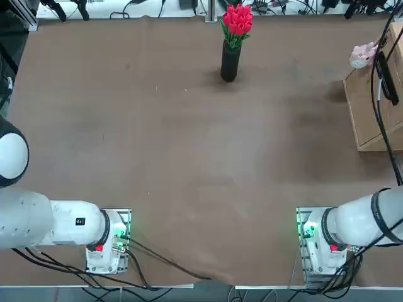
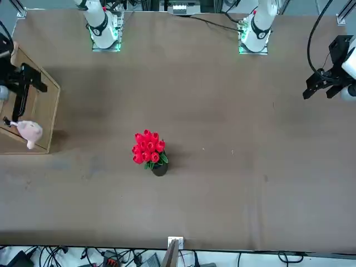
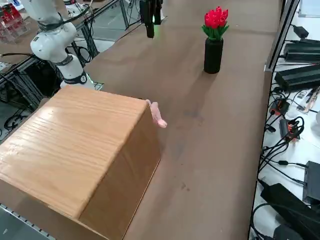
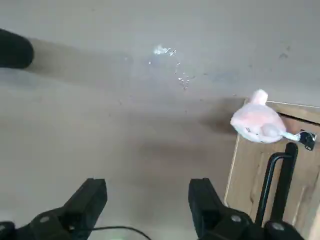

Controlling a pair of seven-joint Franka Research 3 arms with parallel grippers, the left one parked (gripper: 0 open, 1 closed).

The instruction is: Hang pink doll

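Pink doll: the pink doll point(image 4: 258, 122) hangs at the upper corner of the wooden box point(image 3: 75, 150), on the box face that looks toward the table centre; it is off the table surface; in the right side view it point(image 3: 158, 115) sticks out from the top edge of the box; in the top view it point(image 1: 363, 55) is at the far right of the table

Right gripper: the right gripper point(image 4: 146, 205) is above the bare table, near the box and beside the doll; its two black fingers point(image 4: 89, 200) stand wide apart with nothing between them; it does not touch the doll

Hook: a thin black bracket point(image 4: 276, 172) is fixed on the box face just beside the doll; how exactly the doll is attached to it, I cannot tell

Wooden box: light wood, closed on the sides that show; it stands at the table's right edge point(image 1: 371, 107); what is inside cannot be seen

Black vase: the black vase point(image 1: 230, 61) stands upright near the far edge of the table, well apart from the box; it holds a bunch of red tulips point(image 1: 237, 20)

Table: the brown table point(image 1: 189, 151) between the vase and the box is bare; nothing lies between the gripper and the doll
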